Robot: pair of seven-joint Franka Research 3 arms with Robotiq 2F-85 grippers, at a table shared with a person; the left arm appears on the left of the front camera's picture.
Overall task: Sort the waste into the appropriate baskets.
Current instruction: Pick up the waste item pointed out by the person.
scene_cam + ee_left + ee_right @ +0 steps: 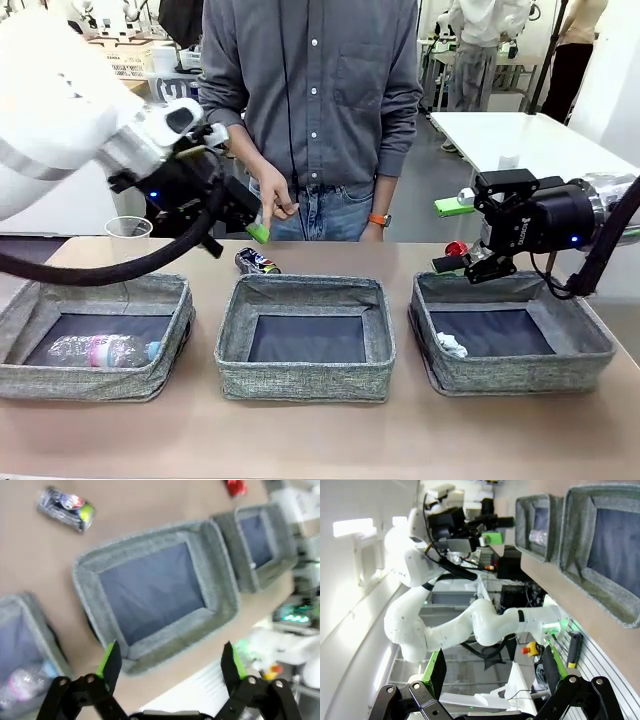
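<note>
**Reporter:** Where do the two arms stand?

**Photographer:** The left fingers hang above the desk at 11 o'clock of the middle bin, close to the person's hand. The right fingers hover over the far-left corner of the right bin.

**Reporter:** Is either holding anything?

**Photographer:** No. Both pairs stand wide apart and empty. The left wrist view shows its fingers spread above the middle bin's near rim. The right wrist view shows its own pair parted in open air.

**Reporter:** What lies in the bins?

**Photographer:** The bottle lies on its side in the left bin. The paper wad sits in the right bin, against the wall at 9 o'clock.

**Reporter:** And out on the desk?

**Photographer:** The dark can lies just beyond the middle bin's far wall at 11 o'clock, below the left fingers. The cup stands upright at 12 o'clock of the left bin, just past its far wall. The red can rests at 11 o'clock of the right bin, by the far-left corner. I cannot tell whether it touches the bin. In the front view it appears in line with the right fingers.
</note>
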